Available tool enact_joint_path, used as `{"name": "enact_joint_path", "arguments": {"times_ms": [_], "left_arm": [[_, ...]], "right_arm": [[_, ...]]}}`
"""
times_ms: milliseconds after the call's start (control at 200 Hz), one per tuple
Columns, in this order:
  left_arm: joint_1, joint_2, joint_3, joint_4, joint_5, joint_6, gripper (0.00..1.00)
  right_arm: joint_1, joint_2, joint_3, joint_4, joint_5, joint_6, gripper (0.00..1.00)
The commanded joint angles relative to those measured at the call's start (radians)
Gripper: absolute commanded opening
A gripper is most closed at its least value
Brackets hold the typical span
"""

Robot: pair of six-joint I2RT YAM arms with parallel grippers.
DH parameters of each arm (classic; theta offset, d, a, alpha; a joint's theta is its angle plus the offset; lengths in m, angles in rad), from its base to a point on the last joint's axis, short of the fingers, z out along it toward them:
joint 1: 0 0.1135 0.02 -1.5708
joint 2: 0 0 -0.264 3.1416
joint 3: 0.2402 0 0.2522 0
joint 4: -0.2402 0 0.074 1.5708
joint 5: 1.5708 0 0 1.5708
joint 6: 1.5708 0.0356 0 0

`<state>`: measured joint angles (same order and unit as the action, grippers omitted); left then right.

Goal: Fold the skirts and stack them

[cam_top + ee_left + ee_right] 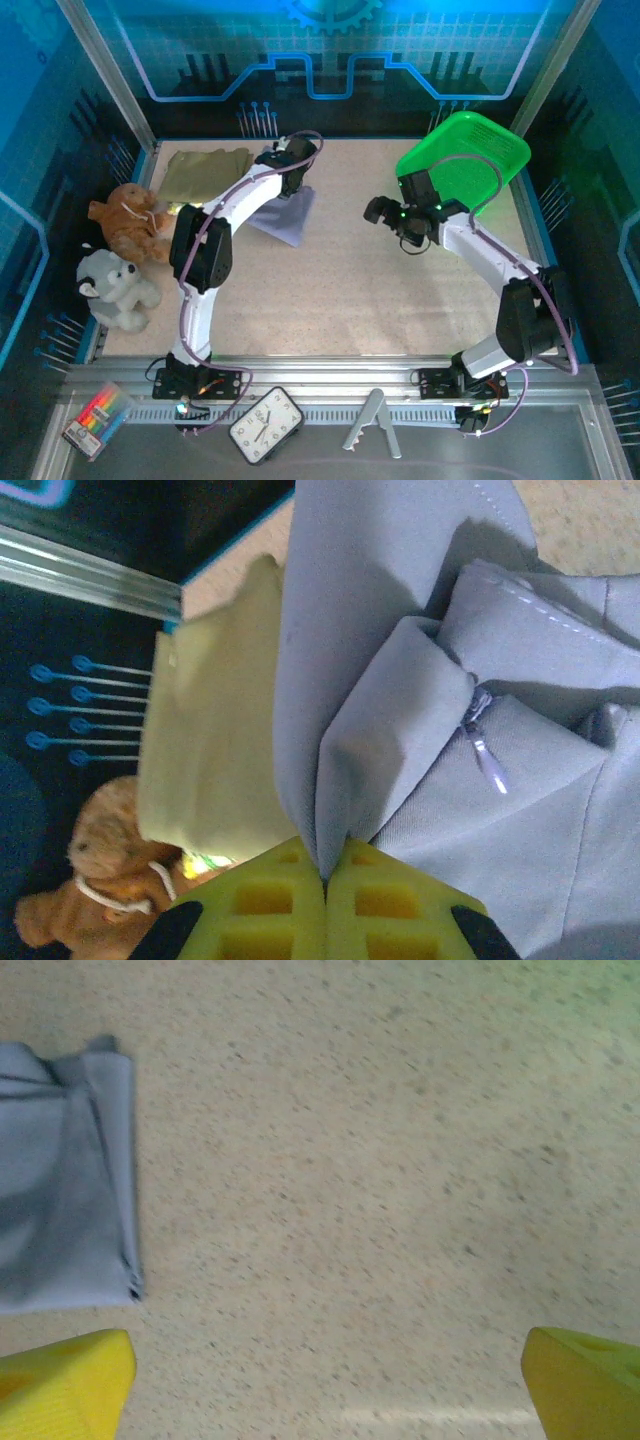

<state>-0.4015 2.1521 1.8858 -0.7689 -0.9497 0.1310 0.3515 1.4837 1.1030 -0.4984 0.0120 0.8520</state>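
The lavender-grey skirt [285, 215] hangs bunched at the back left of the table, lifted by my left gripper [287, 168]. In the left wrist view the yellow jaws [325, 875] are shut on a fold of this skirt [420, 680], whose zipper pull [485, 755] shows. Left of it, the folded olive-khaki skirt [205, 170] [215, 750] lies flat at the back left corner. My right gripper [385, 212] hovers over bare table right of the lavender skirt [60, 1220]. It is open [325, 1385], with nothing between its fingertips [65, 1385].
A green plastic basket [465, 155] leans at the back right behind the right arm. A brown plush toy [130, 220] [100, 880] and a grey-white one [115, 290] sit along the left edge. A clock [265, 425] and a marker box [95, 420] lie on the front rail.
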Motion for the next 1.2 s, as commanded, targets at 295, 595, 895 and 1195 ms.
{"name": "enact_joint_path", "arguments": {"times_ms": [295, 595, 895, 1195], "left_arm": [[0.166, 0.076, 0.298, 0.012, 0.066, 0.358, 0.0], [0.283, 0.047, 0.372, -0.097, 0.332, 0.449, 0.0], [0.433, 0.007, 0.387, -0.182, 0.611, 0.421, 0.0], [0.549, -0.002, 0.407, -0.157, 0.77, 0.46, 0.0]], "right_arm": [[-0.069, -0.154, -0.138, -0.002, 0.022, 0.014, 1.0], [-0.09, -0.257, -0.194, -0.046, 0.075, 0.023, 1.0], [-0.105, -0.334, -0.218, -0.113, 0.112, 0.043, 1.0], [-0.114, -0.304, -0.155, -0.204, 0.105, 0.032, 1.0]]}}
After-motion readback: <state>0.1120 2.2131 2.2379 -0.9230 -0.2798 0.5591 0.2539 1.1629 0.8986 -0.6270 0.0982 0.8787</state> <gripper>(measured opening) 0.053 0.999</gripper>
